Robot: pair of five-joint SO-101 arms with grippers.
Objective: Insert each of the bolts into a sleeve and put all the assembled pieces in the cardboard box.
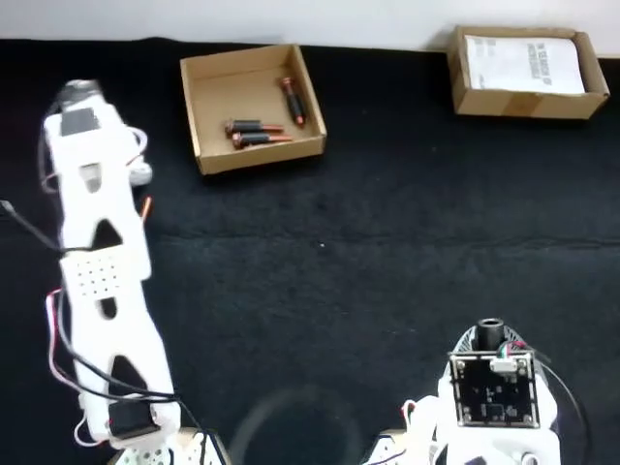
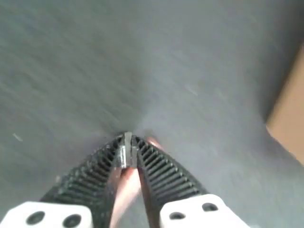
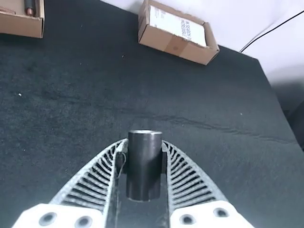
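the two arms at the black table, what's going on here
The left gripper is shut, empty, just above a copper-coloured bolt on the black table, close beside the cardboard box. The right gripper is shut on a dark sleeve, back near its own base. Three assembled pieces lie in the cardboard box. This bolt and sleeve are apart, not yet joined.

The table (image 1: 387, 281) is covered with a black cloth. An open cardboard box (image 1: 191, 107) sits on it at the far edge. A flat carton (image 1: 513, 104) lies well to the right of that box, along the same edge, with a printed sheet (image 1: 523, 63) inside.
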